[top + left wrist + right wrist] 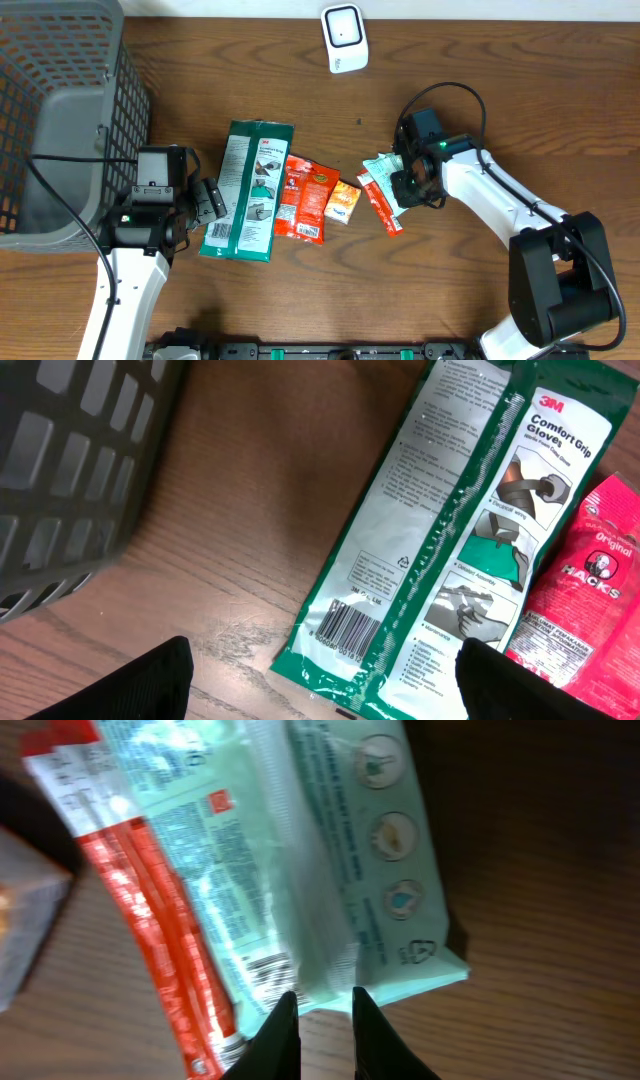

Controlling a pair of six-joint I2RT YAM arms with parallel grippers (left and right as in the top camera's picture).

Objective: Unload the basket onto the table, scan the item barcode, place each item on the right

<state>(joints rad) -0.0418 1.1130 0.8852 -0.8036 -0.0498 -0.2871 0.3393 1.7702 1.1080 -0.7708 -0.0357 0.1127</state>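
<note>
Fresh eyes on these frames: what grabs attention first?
The row of packets mid-table: a green 3M Comfort Grip Gloves pack, a red Hacks bag beside it, and a mint-green packet toward the right arm. The right gripper sits at that packet's edge, jaws nearly closed. A white scanner stands at the far edge, and a gray mesh basket fills the far-left corner.

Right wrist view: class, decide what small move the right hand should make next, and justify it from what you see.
Probably close the right hand fully on the edge of the mint-green packet before lifting. Its fingers stand narrowly apart at that edge, and a firm pinch is not yet evident.
</note>
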